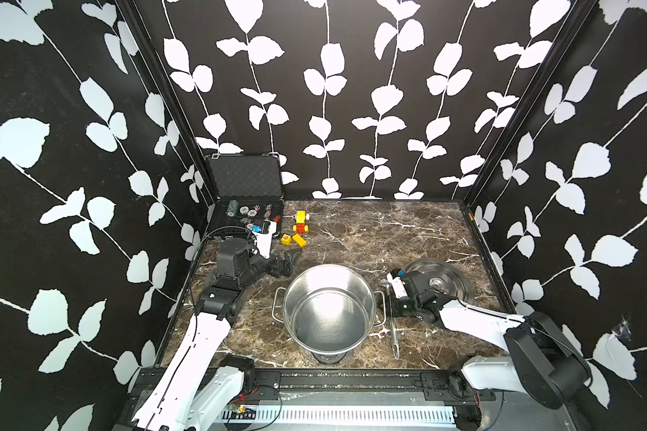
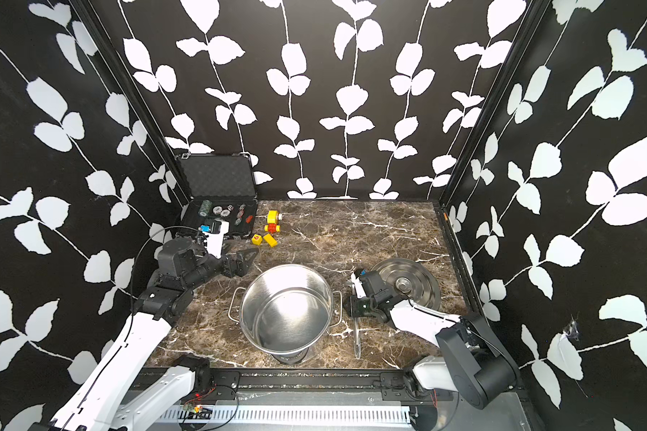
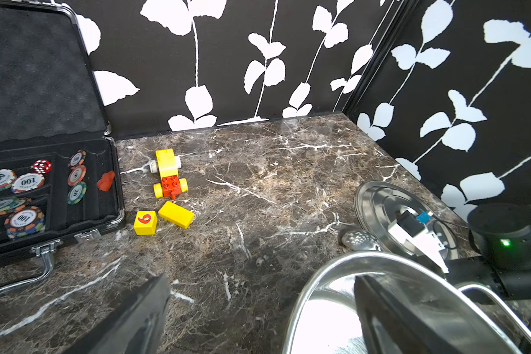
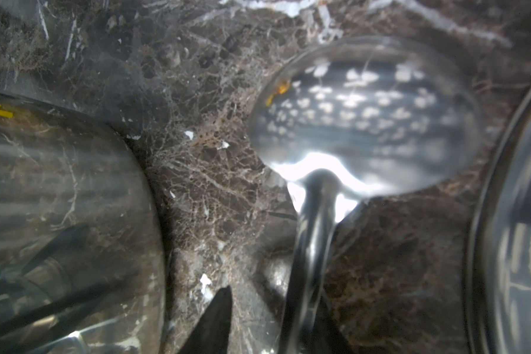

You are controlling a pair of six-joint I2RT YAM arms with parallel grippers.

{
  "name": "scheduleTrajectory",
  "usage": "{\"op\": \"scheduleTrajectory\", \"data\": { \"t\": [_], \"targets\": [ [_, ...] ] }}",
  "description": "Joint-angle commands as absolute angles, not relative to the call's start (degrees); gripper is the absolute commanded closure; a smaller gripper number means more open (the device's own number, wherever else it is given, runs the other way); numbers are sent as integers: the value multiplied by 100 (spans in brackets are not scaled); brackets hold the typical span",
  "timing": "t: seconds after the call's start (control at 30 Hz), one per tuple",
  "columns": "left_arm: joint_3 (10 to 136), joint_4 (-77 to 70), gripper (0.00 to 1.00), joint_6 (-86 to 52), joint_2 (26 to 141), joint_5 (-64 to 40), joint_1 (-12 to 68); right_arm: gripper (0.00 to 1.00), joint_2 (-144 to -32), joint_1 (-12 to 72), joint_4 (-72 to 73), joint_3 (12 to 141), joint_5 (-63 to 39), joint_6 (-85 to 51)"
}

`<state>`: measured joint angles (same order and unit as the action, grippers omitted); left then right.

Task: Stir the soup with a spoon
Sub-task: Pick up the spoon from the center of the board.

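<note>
My right gripper (image 1: 391, 308) sits over the spoon (image 1: 393, 336).
It lies flat between pot (image 1: 296, 294) and lid (image 1: 441, 283), near the tabletop's (image 1: 389, 231) front edge; grip unclear to me. Left gripper (image 1: 292, 261) gapes, empty.

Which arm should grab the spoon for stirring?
Right. The right pincer sits directly over the long thin shiny steel spoon, which lies on the marble tabletop beside the large stainless-steel pot. The left pincer is across the pot, away from it.

The left gripper (image 1: 292, 260) is hovering, jaws spread wide; the right gripper (image 1: 390, 309) is pointing straight down (jaw gap hidden).
</note>
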<state>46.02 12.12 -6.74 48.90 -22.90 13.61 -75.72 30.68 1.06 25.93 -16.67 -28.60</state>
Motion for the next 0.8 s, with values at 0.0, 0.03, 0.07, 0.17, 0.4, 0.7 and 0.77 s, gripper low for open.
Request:
{"op": "scheduleTrajectory", "data": {
  "t": [0.0,0.03,0.07,0.17,0.4,0.7,0.77],
  "targets": [
    [4810,1040,8,-582,4893,-2528,1352,73,-7562,3009,349,2536,-1689,-2914],
    [4819,1025,10,-583,4912,-2578,1372,77,-7548,2975,385,2540,-1710,-2952],
    [4829,1017,11,-569,4921,-2625,1406,82,-7530,2941,419,2537,-1744,-2991],
    [4861,1024,12,-333,4965,-2589,1702,91,-7437,2815,516,2562,-1896,-3114],
    [5176,1360,14,1633,5254,-1779,3235,100,-6807,2491,-192,3004,-2145,-3174],
    [5050,745,12,5798,5910,-411,5732,100,-5558,2334,-2092,4594,-2876,-3131],
    [5036,275,12,6284,6136,-224,6015,100,-5485,2346,-2275,4893,-3229,-3243]
  ]
}}
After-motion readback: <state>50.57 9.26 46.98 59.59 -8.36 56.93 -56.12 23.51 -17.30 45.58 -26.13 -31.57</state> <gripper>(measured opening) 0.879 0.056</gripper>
